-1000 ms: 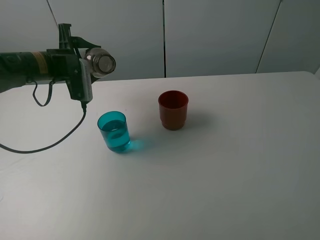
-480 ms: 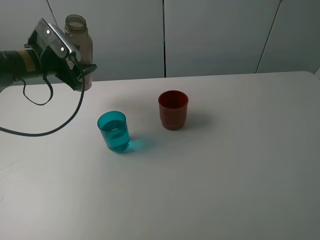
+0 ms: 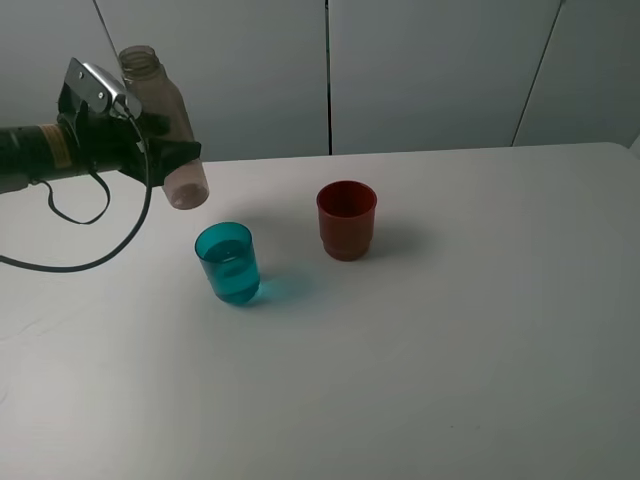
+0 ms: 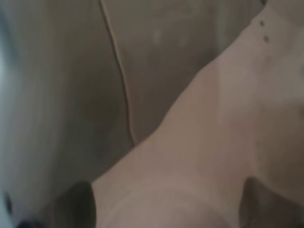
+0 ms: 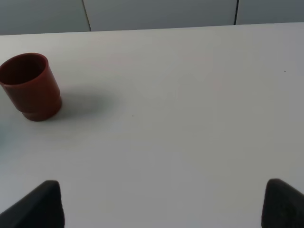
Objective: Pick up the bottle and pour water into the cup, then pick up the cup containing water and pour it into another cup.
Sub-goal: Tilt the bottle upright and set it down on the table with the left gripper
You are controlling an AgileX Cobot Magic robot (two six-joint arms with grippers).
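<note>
Clamping the smoky grey-brown bottle (image 3: 158, 95) around its lower body, the left gripper (image 3: 165, 150) has its jaws closed on the plastic at the far left of the white table (image 3: 480, 330). The bottle leans, with its open neck up and tipped to the left and its base lower and toward the right. The base does not touch the tabletop. In the left wrist view the bottle (image 4: 213, 142) fills most of the picture as a pale blur.

The teal cup (image 3: 228, 263) stands upright with water in it, just near and right of the bottle's base but not touching it. The red cup (image 3: 346, 220) stands upright to the right of the teal one and a little farther back, apart from it. A black cable (image 3: 100, 262) hangs from the left arm and loops down over the table.

The right gripper (image 5: 164, 206) shows only in its own wrist view. Its fingertips (image 5: 45, 204) are spread wide and hold nothing, above bare table to the right of the red cup (image 5: 31, 85).
</note>
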